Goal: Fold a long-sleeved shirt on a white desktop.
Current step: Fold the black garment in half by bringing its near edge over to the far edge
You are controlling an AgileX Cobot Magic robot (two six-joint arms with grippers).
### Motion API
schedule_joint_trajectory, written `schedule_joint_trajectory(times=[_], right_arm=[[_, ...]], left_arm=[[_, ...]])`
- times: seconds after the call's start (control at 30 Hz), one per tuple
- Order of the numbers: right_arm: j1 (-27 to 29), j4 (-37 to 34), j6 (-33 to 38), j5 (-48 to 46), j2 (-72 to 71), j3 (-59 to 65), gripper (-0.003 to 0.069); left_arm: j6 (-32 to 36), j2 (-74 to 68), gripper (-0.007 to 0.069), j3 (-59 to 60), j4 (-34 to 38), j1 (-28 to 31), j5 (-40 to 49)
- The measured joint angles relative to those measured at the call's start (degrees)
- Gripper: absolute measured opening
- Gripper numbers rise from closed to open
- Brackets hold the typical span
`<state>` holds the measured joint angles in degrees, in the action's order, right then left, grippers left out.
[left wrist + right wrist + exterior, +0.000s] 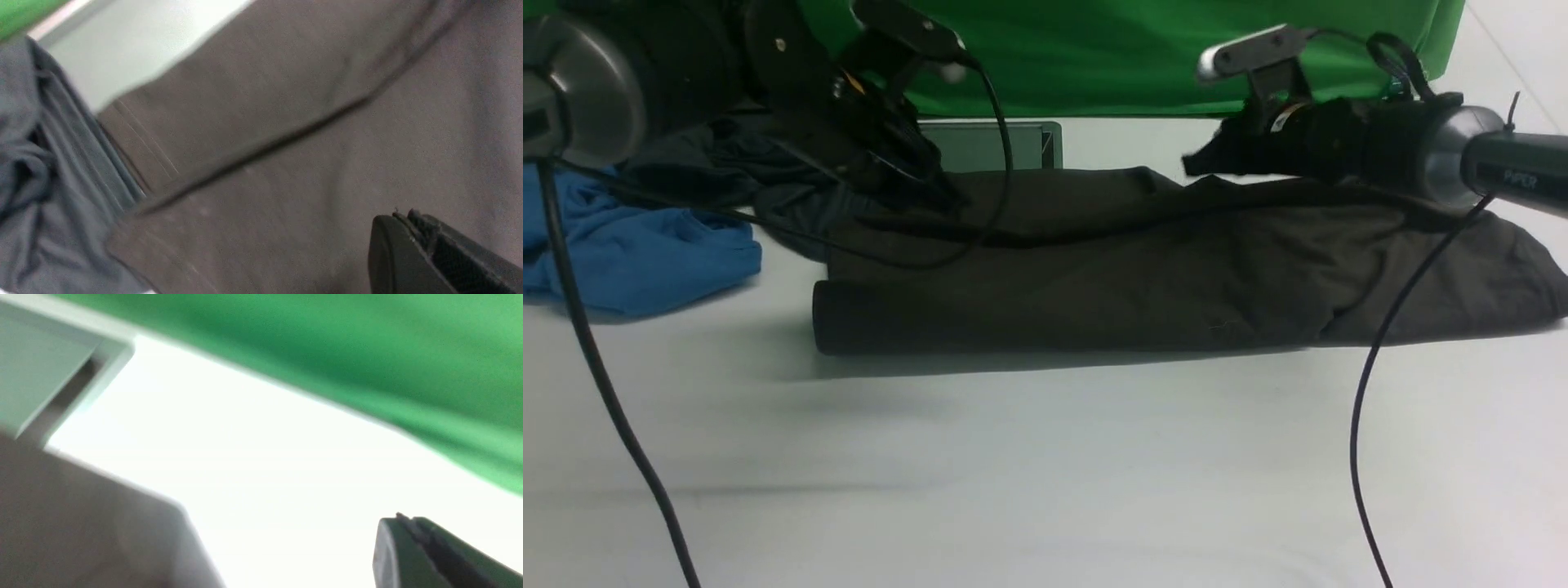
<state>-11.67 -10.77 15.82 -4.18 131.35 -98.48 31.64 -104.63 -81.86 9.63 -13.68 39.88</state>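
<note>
**Item:** long-sleeved shirt (1094, 269), dark olive-charcoal knit. It lies as a long low band across the far middle of the smooth matte white desktop (1013, 474), reaching towards the right edge of the front view. The near edge at its left end is a rounded roll.

**Neighbours:** a crumpled blue garment (637, 245) lies apart at far left. A blackish-teal garment (49, 163) is bunched against the shirt's left end. A pale grey box (988, 145) stands behind the shirt, in front of the green cloth backdrop (1135, 49).

**Left gripper** (404, 222): well above the shirt's far-left part, jaws pressed together. No cloth shows between the tips, and whether a thin layer is pinched cannot be told.

**Right gripper** (402, 522): at the shirt's far edge, right of centre, jaws likewise closed. Its wrist view shows bare desktop beyond the tips.

**Handling, as judged:**
- The shirt is light, limp and without stiffness, so it will sag and drag from any held point.
- Friction on the desktop looks moderate, and stacked layers may slide apart.
- It is not fragile.

**Hold points, as judged:** pinch the far long edge at two well-separated places, taking every layer, and keep clear of the teal garment.
</note>
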Motion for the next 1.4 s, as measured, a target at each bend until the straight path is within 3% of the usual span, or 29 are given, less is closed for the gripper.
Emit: schedule_joint_trajectory(times=[0.17, 0.27, 0.43, 0.63, 0.73, 0.83, 1.0, 1.2, 1.23, 1.4], right_arm=[[1.4, 0.1, 0.0, -9.5, -4.2, -0.8, 0.0074], [1.0, -0.8, 1.5, -26.2, -9.8, -1.3, 0.0076], [-1.9, -4.8, 5.9, -38.2, -9.4, -1.6, 0.0076], [-3.2, -5.8, 6.6, -31.2, -2.1, -1.6, 0.0076], [-2.7, -5.8, 6.6, -23.3, -0.8, -1.6, 0.0069], [-1.5, -5.8, 6.6, -8.2, 0.2, -1.6, 0.0069], [-0.3, -5.8, 6.6, 0.0, -0.2, -1.8, 0.0073], [2.1, -5.7, 6.6, -16.5, -6.5, -1.8, 0.0076], [2.7, -4.9, 6.7, -23.1, -8.6, -1.8, 0.0078], [4.3, -1.4, 4.6, -39.1, -13.6, -1.8, 0.0081]], left_arm=[[0.2, 0.0, 0.0018, 0.0, -1.7, 0.1, 3.4], [2.9, 0.0, 0.0018, -0.1, 0.6, 0.1, 3.5], [4.1, -1.8, 0.0018, -1.4, 5.3, 0.1, 3.6], [5.4, -4.1, 0.0018, -2.1, 7.0, 0.1, 6.3], [5.6, -4.1, 0.0018, -2.2, 7.3, 0.0, 6.4], [7.1, -4.1, 0.0018, -2.3, 8.4, -0.1, 6.4], [9.1, -4.1, 0.0018, -2.3, 8.7, -0.1, 6.3], [8.4, -4.7, 0.0018, -4.2, 3.1, 0.6, 4.9], [7.5, -5.5, 0.0018, -7.0, 2.4, 1.7, 5.3], [7.1, -7.7, 0.0018, -16.5, 5.3, 6.5, 7.8]])
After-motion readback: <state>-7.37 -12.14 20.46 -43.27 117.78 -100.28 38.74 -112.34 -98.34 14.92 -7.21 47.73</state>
